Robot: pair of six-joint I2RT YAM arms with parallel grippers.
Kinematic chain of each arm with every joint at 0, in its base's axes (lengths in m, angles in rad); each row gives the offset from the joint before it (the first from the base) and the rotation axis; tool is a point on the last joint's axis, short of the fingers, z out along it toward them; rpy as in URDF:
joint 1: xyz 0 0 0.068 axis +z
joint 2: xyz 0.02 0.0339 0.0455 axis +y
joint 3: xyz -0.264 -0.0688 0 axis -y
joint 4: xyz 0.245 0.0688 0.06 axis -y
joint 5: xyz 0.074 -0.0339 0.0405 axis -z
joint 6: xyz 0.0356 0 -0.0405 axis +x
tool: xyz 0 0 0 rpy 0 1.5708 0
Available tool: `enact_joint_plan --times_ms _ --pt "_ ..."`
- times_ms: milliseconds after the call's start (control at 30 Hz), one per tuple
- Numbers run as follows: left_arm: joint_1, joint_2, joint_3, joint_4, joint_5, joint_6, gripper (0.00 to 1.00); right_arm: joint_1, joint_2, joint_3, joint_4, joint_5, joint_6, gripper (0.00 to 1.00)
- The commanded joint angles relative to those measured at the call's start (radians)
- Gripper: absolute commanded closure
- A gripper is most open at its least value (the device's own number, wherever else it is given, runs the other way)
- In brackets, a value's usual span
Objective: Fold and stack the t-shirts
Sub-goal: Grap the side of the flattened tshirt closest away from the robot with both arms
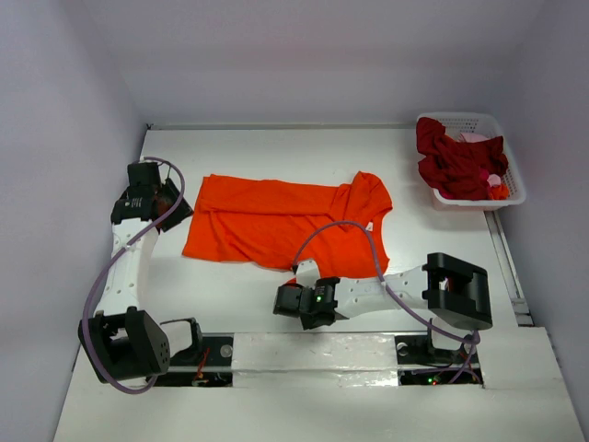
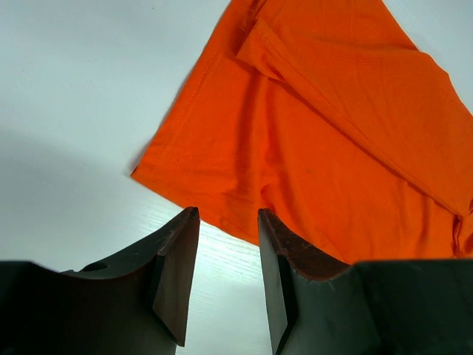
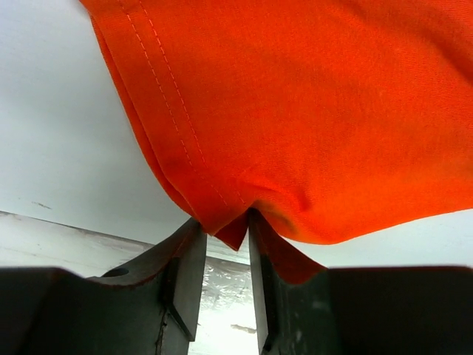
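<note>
A bright orange t-shirt [image 1: 276, 216] lies spread across the middle of the white table. My left gripper [image 1: 177, 210] is open and empty above bare table just off the shirt's left edge; in the left wrist view its tips [image 2: 228, 216] sit just short of the shirt's hem [image 2: 318, 126]. My right gripper [image 1: 290, 285] is at the shirt's near edge. In the right wrist view its tips [image 3: 224, 218] are closing on a puckered corner of the orange cloth [image 3: 295, 111], which is still down at the table between them. Dark red shirts [image 1: 456, 161] and a pinkish one [image 1: 474, 138] lie bunched in the basket.
The white lattice basket [image 1: 512, 175] stands at the far right, against the right wall. Walls close in the table at the back and on both sides. A raised white rail [image 1: 322, 350] runs along the near edge between the arm bases. A purple cable [image 1: 354, 230] arches over the shirt's near part.
</note>
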Motion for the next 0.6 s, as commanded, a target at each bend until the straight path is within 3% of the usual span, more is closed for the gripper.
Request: enact_joint_plan --times_ms 0,100,167,233,567 --pt "-0.003 -0.014 0.05 -0.005 0.007 0.0 0.65 -0.006 0.005 -0.035 -0.028 0.021 0.03 0.67" --pt "-0.003 -0.014 0.05 -0.002 0.012 -0.003 0.65 -0.006 0.001 -0.035 -0.034 0.028 0.035 0.72" --pt "-0.003 -0.014 0.05 -0.002 0.012 -0.005 0.65 -0.006 0.002 -0.033 -0.039 0.028 0.036 0.9" --pt "-0.003 -0.014 0.048 -0.001 0.01 -0.003 0.65 -0.006 0.005 -0.03 -0.042 0.028 0.038 0.99" --pt "-0.003 0.007 0.033 0.039 -0.05 -0.014 0.66 -0.006 -0.01 -0.036 -0.039 0.027 0.036 1.0"
